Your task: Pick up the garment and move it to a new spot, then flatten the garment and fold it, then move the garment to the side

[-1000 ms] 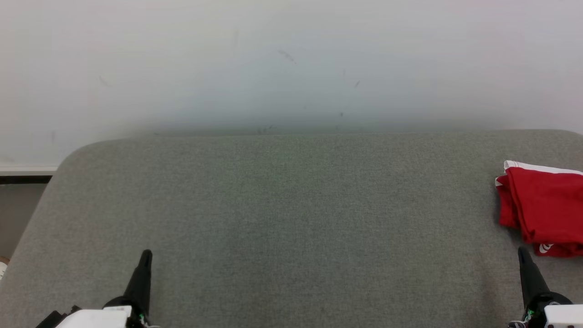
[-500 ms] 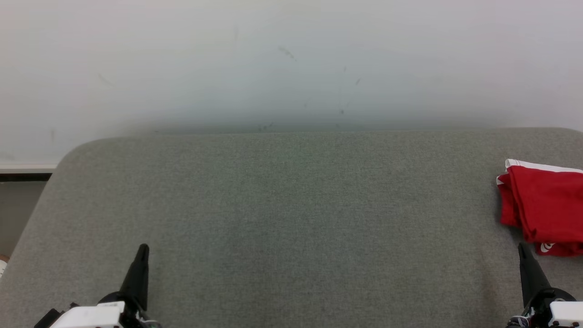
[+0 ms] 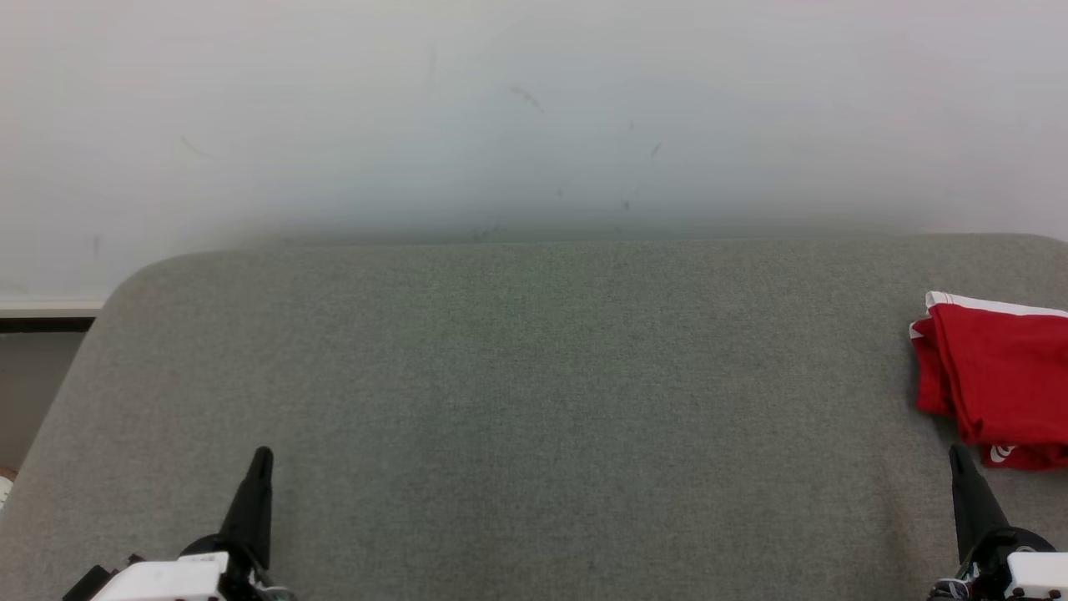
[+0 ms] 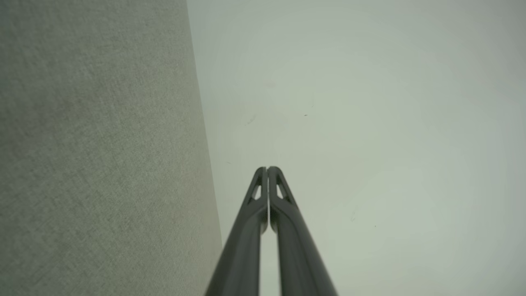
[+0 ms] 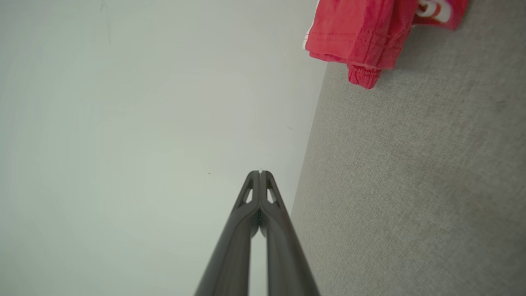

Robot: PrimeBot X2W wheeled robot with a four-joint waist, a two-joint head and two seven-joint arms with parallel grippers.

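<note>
Red garment lies folded on the right side of the grey tabletop, nothing gripping it. The left fingers sit low on the left, pressed together and empty. The right fingers, also pressed together, point up just beside the garment's near corner.

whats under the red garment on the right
The folded red garment rests on the grey fabric surface. Whatever might sit beneath it or between its layers is covered.

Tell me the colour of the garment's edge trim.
White trim on the red garment, clearest in the head view.
</note>
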